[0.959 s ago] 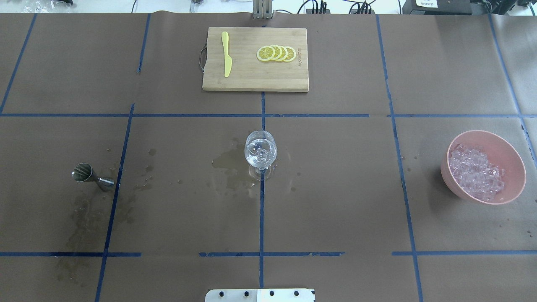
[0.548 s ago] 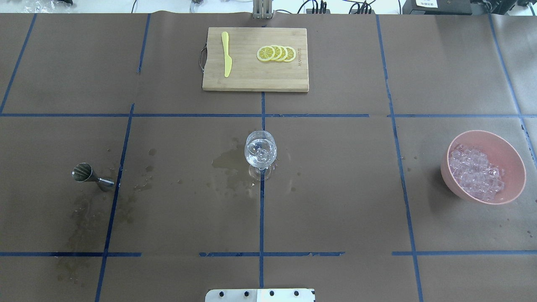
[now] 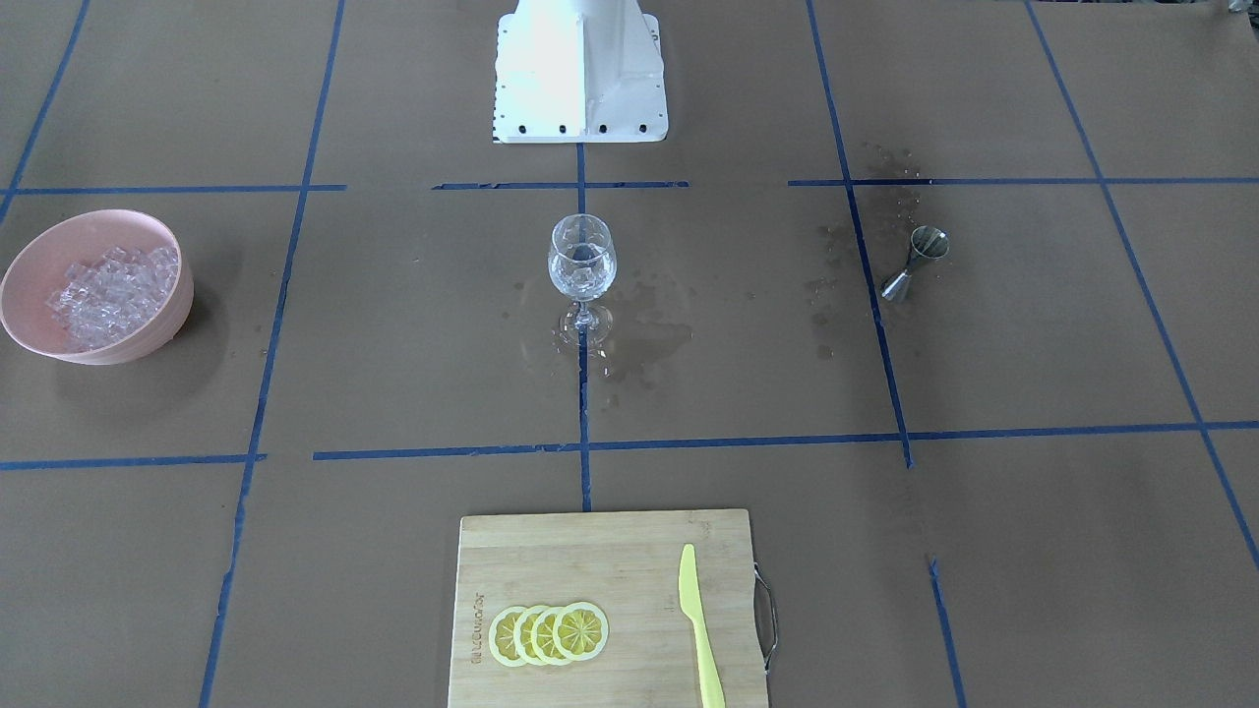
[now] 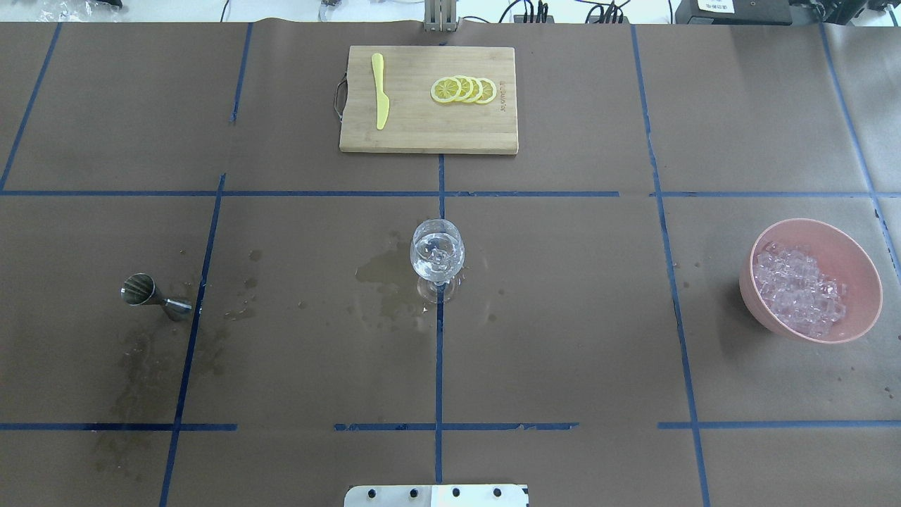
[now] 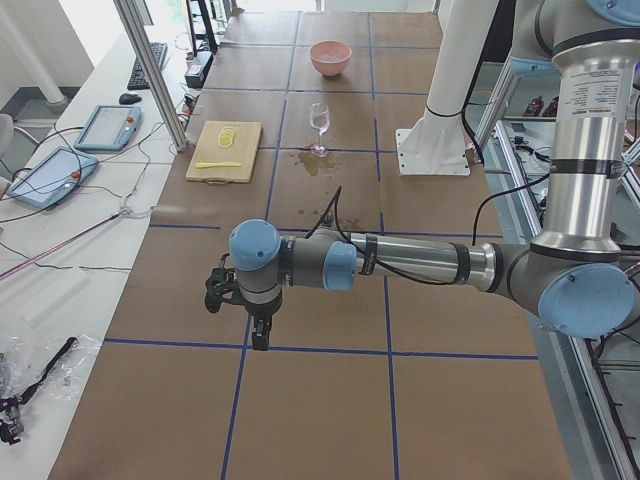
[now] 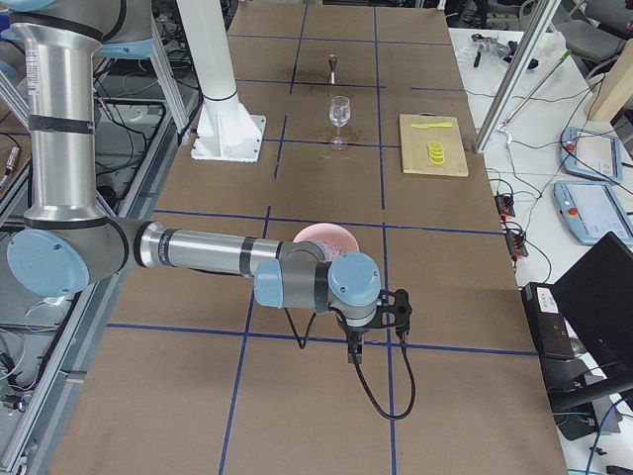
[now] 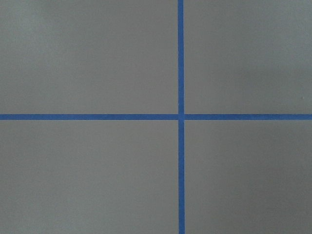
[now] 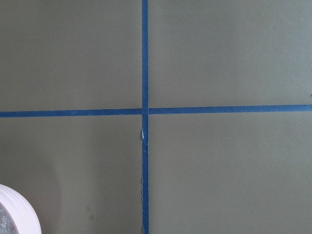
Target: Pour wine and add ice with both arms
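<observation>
A clear stemmed glass (image 4: pixel 437 255) stands at the table's middle; it also shows in the front view (image 3: pixel 581 261). It holds a little clear wine and a few ice cubes. More ice (image 4: pixel 795 289) is heaped in a pink bowl (image 4: pixel 855 260) at the right. My left gripper (image 5: pixel 258 338) hangs over bare paper far out on the left end, and shows only in the exterior left view. My right gripper (image 6: pixel 354 354) hangs just beyond the bowl and shows only in the exterior right view. I cannot tell whether either is open or shut.
A steel jigger (image 4: pixel 144 292) stands at the left among wet stains. A wet patch (image 4: pixel 383 274) lies beside the glass. A wooden board (image 4: pixel 428 134) at the far side bears lemon slices (image 4: pixel 463 90) and a yellow knife (image 4: pixel 380 90). The bowl's rim (image 8: pixel 14 214) shows in the right wrist view.
</observation>
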`<state>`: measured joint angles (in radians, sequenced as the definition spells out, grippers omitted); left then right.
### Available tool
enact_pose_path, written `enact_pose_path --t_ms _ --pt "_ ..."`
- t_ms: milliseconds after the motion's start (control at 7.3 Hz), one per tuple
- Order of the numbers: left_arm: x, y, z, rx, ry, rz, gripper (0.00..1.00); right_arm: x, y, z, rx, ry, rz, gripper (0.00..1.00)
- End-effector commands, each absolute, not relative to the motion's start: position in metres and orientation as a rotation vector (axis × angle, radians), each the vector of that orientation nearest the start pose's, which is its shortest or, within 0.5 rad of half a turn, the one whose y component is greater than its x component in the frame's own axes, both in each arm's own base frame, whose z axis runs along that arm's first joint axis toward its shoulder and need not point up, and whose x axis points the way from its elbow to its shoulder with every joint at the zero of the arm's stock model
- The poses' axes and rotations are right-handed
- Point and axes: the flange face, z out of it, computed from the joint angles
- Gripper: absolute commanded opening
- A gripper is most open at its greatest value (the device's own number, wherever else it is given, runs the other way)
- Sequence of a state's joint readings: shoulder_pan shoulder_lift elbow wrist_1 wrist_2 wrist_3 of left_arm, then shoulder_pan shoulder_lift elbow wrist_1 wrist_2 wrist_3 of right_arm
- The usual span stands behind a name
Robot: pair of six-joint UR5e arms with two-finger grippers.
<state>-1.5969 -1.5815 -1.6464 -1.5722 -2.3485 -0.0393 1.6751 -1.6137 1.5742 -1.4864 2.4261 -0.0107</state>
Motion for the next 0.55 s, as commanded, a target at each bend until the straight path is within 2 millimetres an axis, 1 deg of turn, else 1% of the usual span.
enact_pose_path --t_ms 0,411 --pt "-0.0765 -0.499 0.6158 0.078 0.778 -0.029 1.0 0.1073 -0.4675 0.6635 0.091 -0.852 0.069 1.0" --pt "-0.0765 -0.499 0.6158 0.08 0.778 -0.023 1.0 0.1075 -0.4684 0.6622 0.094 -0.85 0.067 1.0"
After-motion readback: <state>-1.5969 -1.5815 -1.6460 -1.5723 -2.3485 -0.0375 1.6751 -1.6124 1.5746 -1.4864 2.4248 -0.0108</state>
